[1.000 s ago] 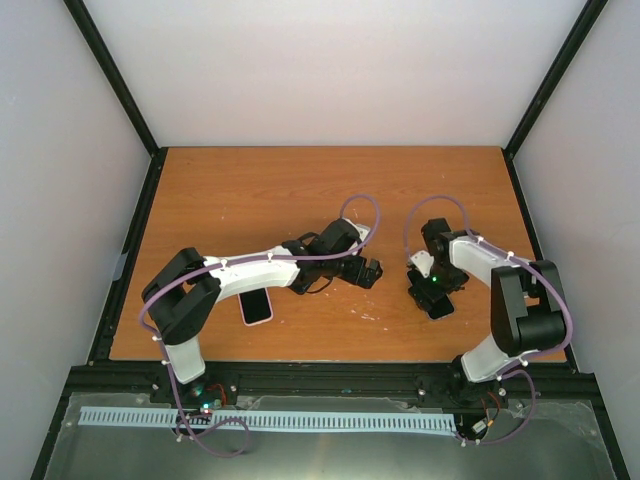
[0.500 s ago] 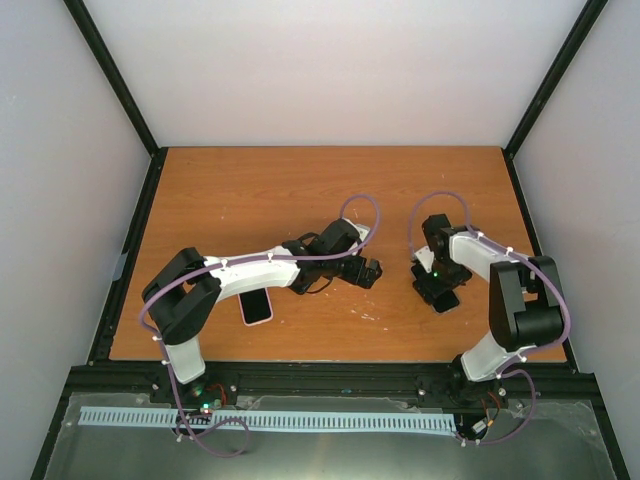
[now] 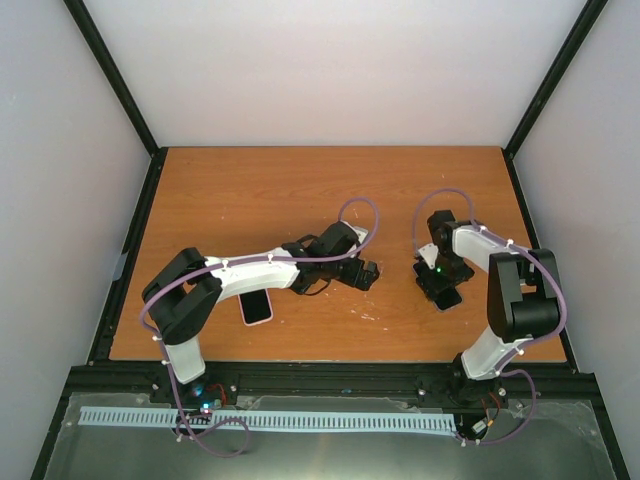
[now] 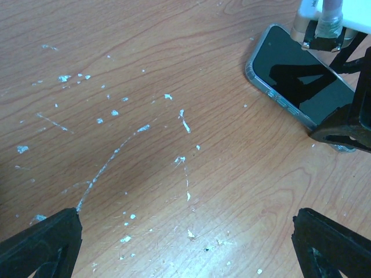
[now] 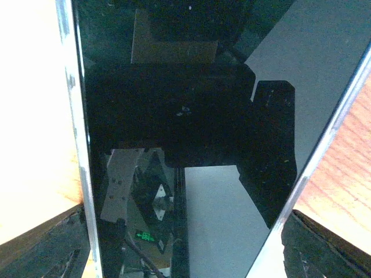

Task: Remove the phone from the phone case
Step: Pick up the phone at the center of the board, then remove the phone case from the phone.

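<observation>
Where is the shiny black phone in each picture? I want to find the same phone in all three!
Top external: the phone lies right of the middle, mostly hidden under the right gripper.
Left wrist: it is in the top right corner, lying flat, partly covered by that gripper.
Right wrist: it fills nearly the whole picture, screen up close.
Shared landmark: the orange-brown wooden table under the phone shows in all three views.
</observation>
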Robot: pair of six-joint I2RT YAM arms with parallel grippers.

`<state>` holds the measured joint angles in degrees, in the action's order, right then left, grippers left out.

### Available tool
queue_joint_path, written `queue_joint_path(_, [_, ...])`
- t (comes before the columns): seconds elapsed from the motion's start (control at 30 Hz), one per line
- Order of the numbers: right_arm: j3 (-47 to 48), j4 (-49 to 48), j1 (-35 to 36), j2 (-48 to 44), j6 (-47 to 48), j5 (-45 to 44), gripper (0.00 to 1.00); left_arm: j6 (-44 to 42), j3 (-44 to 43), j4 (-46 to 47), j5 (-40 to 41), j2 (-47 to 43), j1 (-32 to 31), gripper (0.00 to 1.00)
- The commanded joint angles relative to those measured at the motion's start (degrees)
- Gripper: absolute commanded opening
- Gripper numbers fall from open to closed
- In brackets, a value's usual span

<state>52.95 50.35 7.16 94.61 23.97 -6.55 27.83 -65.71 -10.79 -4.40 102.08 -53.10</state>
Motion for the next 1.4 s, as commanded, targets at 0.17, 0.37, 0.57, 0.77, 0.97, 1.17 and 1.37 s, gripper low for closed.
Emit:
queue_joint_path(0.17, [-0.6, -0.7, -1.4, 5.3, 1.1, 4.2, 0.79, 0.5, 0.1, 0.1, 0.8, -1.0, 0.0, 0.99])
queue_joint_path(0.37, [0.9, 0.0, -1.4, 2.9, 1.8, 5.6, 0.61, 0.8, -0.9, -1.6, 6.7, -0.8, 0.2, 0.99])
queue_joint_path(0.57, [5.2, 0.8, -1.4, -6.2, 3.5, 12.4, 0.55, 4.4, -3.6, -3.6, -1.2, -1.9, 7.8, 0.99])
queue_joint_path(0.77, [5.8, -2.4, -1.4, -14.0, 2.2, 23.2, 0.53, 6.5, -3.8, 6.1, -12.0, -3.0, 12.3, 0.99])
queue_joint_path(0.97, [1.2, -10.2, -1.3, -19.6, -0.6, 29.3, 0.52, 7.2, -7.5, 13.8, -24.8, -0.4, 12.1, 0.95])
queue_joint_path(1.17, [-0.4, -13.7, -1.3, -20.7, -2.5, 35.4, 0.54, 7.4, -10.2, 16.3, -29.4, 2.2, 11.5, 0.83])
queue_joint_path(1.37, [-1.7, -15.8, -1.3, -21.6, -3.6, 37.6, 0.54, 8.7, -17.4, 10.6, -30.2, 7.6, 9.7, 0.78])
